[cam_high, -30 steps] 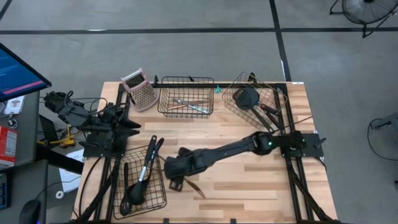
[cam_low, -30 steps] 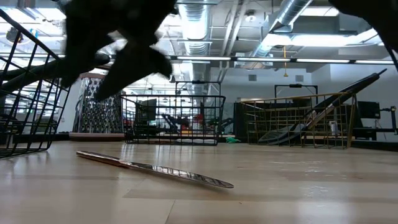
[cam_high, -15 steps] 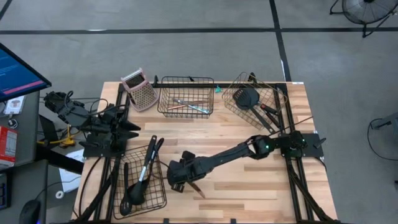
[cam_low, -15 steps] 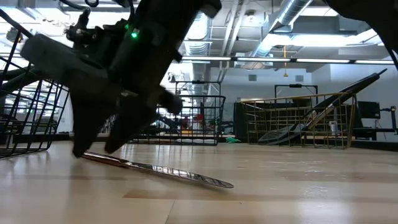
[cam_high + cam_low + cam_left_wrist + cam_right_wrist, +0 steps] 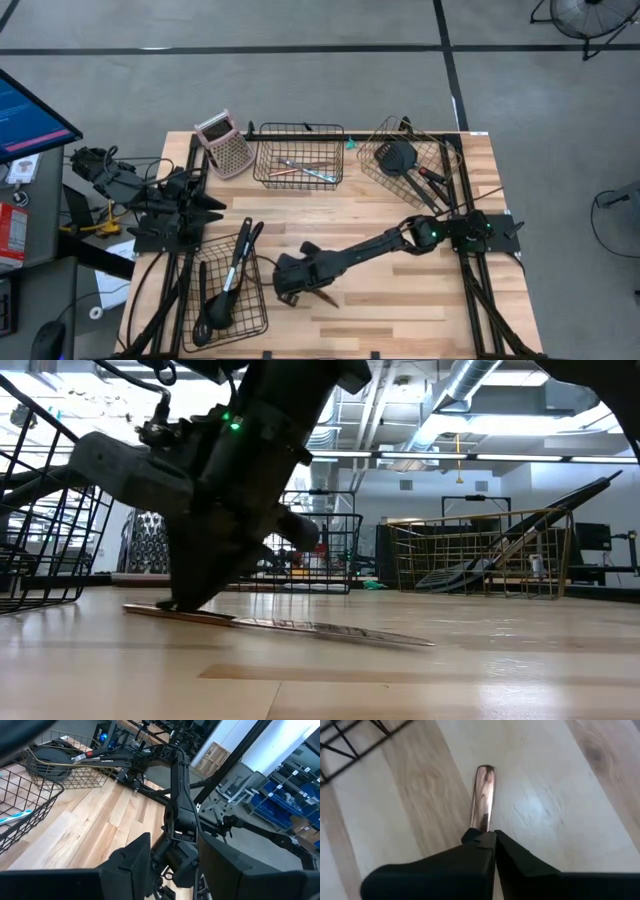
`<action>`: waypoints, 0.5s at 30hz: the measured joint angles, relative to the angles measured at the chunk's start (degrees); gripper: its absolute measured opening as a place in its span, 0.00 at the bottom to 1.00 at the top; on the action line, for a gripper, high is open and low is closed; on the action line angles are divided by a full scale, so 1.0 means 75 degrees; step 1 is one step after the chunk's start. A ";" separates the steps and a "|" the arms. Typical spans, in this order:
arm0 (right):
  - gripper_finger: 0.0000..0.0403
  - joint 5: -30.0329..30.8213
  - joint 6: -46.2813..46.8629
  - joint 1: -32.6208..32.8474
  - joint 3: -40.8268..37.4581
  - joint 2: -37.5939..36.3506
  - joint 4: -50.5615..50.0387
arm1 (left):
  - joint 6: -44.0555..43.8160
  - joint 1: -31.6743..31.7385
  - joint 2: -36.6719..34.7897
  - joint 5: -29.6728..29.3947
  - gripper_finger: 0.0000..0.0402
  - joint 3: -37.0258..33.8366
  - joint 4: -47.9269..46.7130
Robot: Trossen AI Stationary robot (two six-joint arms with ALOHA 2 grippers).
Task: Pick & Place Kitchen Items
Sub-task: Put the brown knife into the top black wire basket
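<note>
The right gripper [image 5: 489, 851] was pinched on the coppery utensil [image 5: 483, 795], which lay flat on the table [image 5: 400, 310] just beside the front-left basket [image 5: 228, 292] holding black utensils [image 5: 232, 272]. The middle basket [image 5: 298, 153], right basket [image 5: 412, 160] and grater [image 5: 224, 145] stood close together at the back. The left gripper [image 5: 205, 203] waited at the left edge, its fingers parted. Half a second before, the right gripper was still descending; the utensil's far end had since swung.

Even, bright overhead light falls on the bench [image 5: 400, 300], with only faint shadows. In the low view ceiling strip lights [image 5: 540, 457] glare and the near arm is soft. The copper-toned utensil [image 5: 484, 795] glints, and the right claw [image 5: 492, 845] before it is blurred.
</note>
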 joint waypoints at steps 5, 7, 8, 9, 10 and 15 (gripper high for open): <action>0.01 -0.0010 0.0167 0.0066 0.0002 -0.0027 -0.0437 | -0.0021 0.0000 0.0000 -0.0005 0.37 0.0000 0.0000; 0.01 0.0004 0.0149 0.0125 -0.0020 -0.0118 -0.0709 | -0.0021 0.0000 0.0000 -0.0006 0.37 0.0000 0.0000; 0.01 0.0011 0.0163 0.0166 -0.0023 -0.0130 -0.0880 | -0.0021 -0.0001 0.0000 -0.0006 0.37 0.0000 0.0000; 0.01 0.0033 0.0176 0.0207 -0.0023 -0.0135 -0.1004 | -0.0021 0.0000 0.0000 -0.0007 0.37 0.0000 0.0000; 0.01 0.0049 0.0178 0.0252 -0.0021 -0.0157 -0.1135 | -0.0021 0.0002 0.0000 -0.0010 0.37 0.0000 0.0000; 0.00 0.0158 0.0199 0.0532 -0.0063 -0.0401 -0.1884 | -0.0021 0.0002 0.0000 -0.0012 0.37 0.0000 0.0000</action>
